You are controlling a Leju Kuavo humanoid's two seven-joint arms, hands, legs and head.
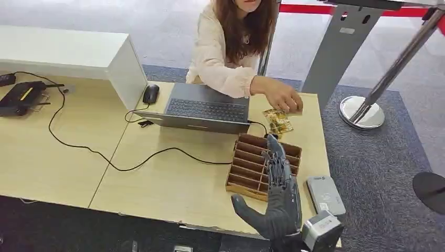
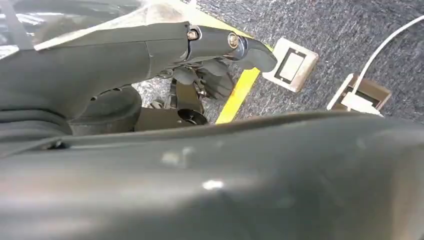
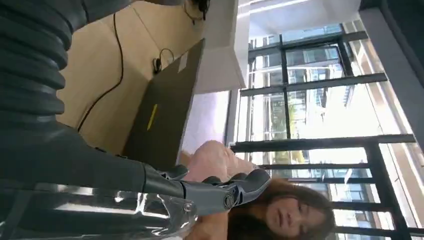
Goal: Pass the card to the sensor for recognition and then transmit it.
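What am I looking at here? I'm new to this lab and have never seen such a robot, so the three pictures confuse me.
It is a two-legged humanoid with many-fingered hands. The head view looks down from its body onto a wooden desk. Its right hand reaches, open and empty, over a brown slotted card holder. Beside it lies a grey card sensor. A person's hand hovers by yellow cards next to a laptop; a mouse and a black cable lie nearby. The right wrist view, turned sideways, shows that hand's fingers against the laptop and the person. The left wrist view looks at the carpet floor; the left hand hangs there, its state unclear.
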